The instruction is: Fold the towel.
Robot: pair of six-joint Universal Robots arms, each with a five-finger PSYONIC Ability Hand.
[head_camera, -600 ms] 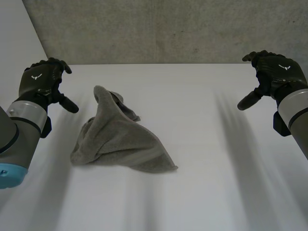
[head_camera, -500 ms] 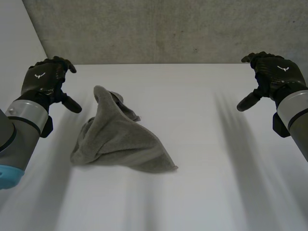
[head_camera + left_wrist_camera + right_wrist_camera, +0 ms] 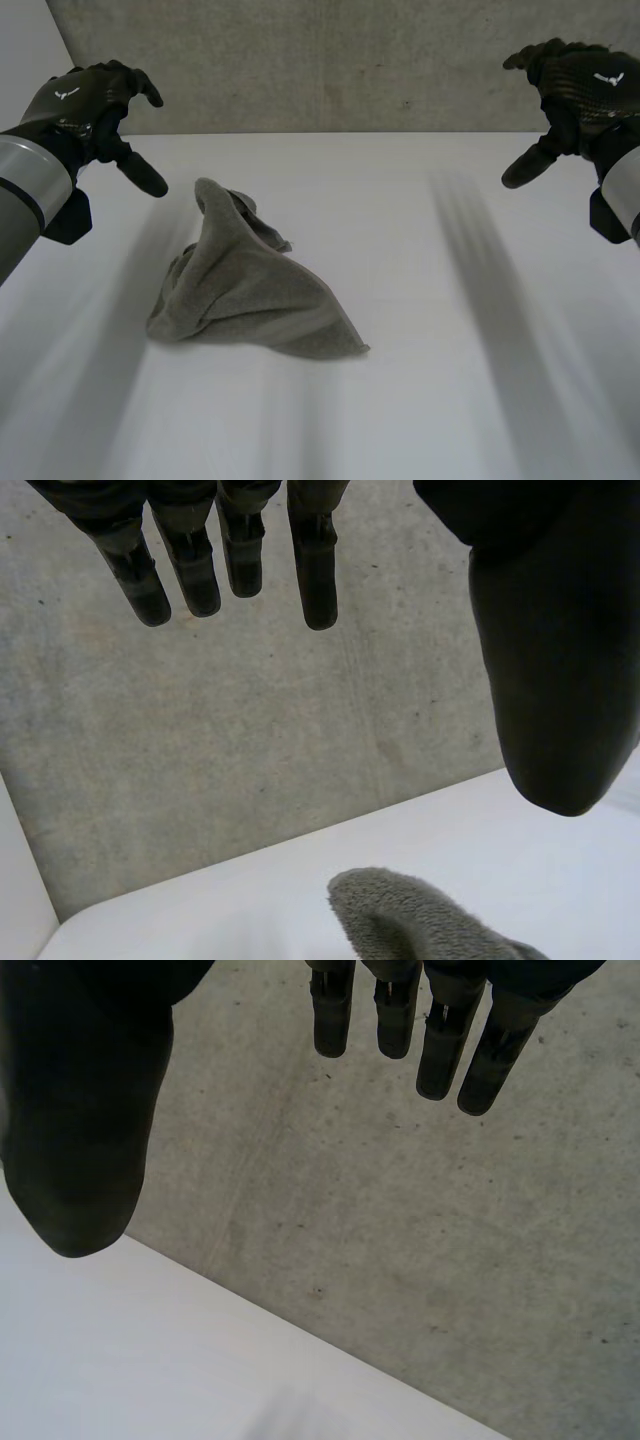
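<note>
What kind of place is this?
Probably a robot test lab, not a home: a white table, a plain concrete wall, the robot's left hand and right hand, and one crumpled grey towel.

Surfaces from my station
I see a crumpled grey terry-cloth towel, nubbly; smooth matt white table; rough grey concrete wall.

Grey towel — crumpled, unfolded heap
</note>
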